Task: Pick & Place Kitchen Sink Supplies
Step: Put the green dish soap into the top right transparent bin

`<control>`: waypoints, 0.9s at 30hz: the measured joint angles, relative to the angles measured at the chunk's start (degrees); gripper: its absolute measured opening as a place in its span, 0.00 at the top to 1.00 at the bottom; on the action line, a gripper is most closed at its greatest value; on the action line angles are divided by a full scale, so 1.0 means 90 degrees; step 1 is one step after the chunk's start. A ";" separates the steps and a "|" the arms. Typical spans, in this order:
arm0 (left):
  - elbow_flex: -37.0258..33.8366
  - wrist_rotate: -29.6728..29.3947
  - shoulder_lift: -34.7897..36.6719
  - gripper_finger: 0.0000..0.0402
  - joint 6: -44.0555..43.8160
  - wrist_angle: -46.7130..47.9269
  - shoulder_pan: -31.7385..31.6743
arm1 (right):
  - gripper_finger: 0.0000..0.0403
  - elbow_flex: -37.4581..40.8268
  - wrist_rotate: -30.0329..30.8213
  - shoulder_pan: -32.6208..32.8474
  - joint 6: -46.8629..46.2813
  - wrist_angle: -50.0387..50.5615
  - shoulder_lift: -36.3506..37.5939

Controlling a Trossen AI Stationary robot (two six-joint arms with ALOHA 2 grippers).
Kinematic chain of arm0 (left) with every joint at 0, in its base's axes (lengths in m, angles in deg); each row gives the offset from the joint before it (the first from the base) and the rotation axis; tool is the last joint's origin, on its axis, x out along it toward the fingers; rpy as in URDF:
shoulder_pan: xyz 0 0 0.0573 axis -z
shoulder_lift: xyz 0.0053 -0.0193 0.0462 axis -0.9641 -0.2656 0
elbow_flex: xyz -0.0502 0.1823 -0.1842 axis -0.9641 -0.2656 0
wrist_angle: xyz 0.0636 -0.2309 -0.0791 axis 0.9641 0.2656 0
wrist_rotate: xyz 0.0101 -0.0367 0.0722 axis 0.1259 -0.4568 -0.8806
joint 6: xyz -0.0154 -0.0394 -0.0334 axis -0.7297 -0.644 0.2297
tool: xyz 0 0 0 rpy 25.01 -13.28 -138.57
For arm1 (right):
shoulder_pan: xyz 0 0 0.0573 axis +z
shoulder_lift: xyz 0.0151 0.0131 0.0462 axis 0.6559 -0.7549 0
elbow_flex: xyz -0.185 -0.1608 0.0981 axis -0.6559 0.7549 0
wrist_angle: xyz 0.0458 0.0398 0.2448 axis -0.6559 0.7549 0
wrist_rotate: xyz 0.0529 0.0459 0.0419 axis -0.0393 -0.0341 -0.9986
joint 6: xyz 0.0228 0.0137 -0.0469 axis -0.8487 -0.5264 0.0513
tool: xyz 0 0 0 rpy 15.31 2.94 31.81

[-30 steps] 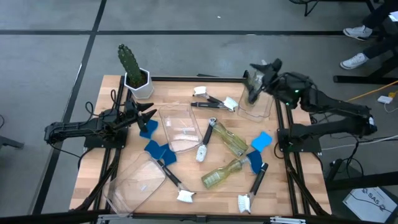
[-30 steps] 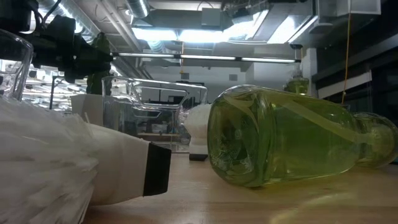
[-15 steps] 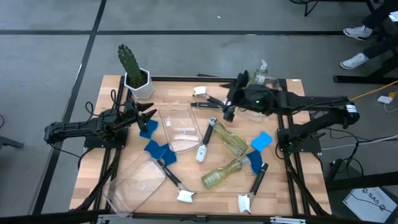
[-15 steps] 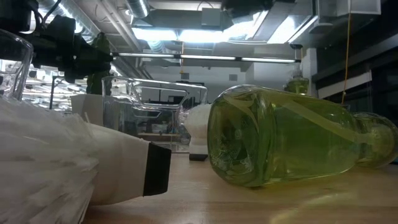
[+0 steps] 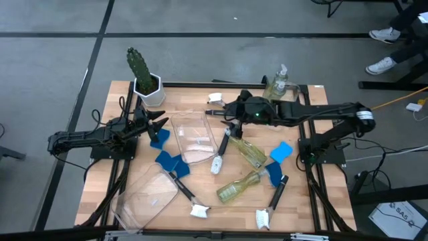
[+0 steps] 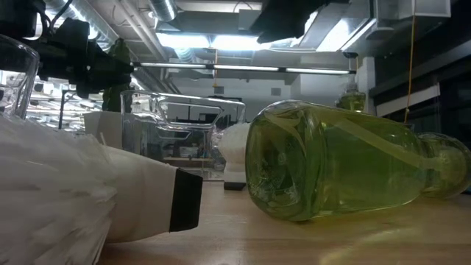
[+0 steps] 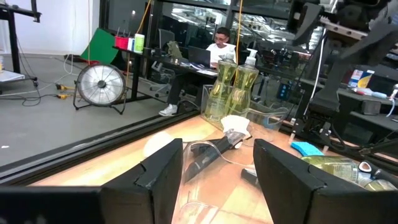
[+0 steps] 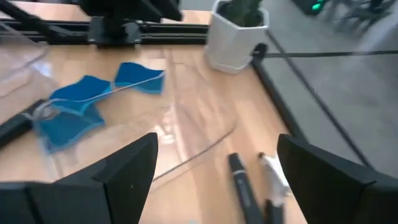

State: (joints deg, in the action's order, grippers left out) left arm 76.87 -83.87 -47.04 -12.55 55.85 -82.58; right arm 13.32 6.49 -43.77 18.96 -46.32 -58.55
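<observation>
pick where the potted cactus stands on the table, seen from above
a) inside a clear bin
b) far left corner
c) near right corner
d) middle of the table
b: in the high view the cactus in its white pot stands at the table's far left corner, apart from the clear bins and beyond the left gripper.

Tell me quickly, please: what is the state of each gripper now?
Left gripper: open, holding nothing.
Right gripper: open, holding nothing.
</observation>
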 joint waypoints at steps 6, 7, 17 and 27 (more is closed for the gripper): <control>-0.0002 0.0001 0.0002 0.53 0.0000 0.0000 0.0001 | 0.19 0.0000 -0.0101 0.0005 -0.0194 -0.0082 -0.0070; 0.0000 0.0000 0.0000 0.53 0.0000 0.0000 0.0002 | 0.19 0.0000 -0.0101 0.0005 -0.0323 -0.0082 -0.0070; -0.0001 0.0002 0.0002 0.53 -0.0001 0.0000 0.0000 | 0.19 0.0000 -0.0104 0.0005 -0.0808 0.0015 -0.0070; -0.0002 0.0000 0.0000 0.52 -0.0002 0.0000 0.0000 | 0.19 0.0000 -0.0082 0.0005 -0.0595 0.0017 -0.0070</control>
State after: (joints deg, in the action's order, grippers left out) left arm 76.85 -83.87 -47.04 -12.57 55.85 -82.58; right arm 13.32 5.76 -43.73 13.61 -46.16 -59.18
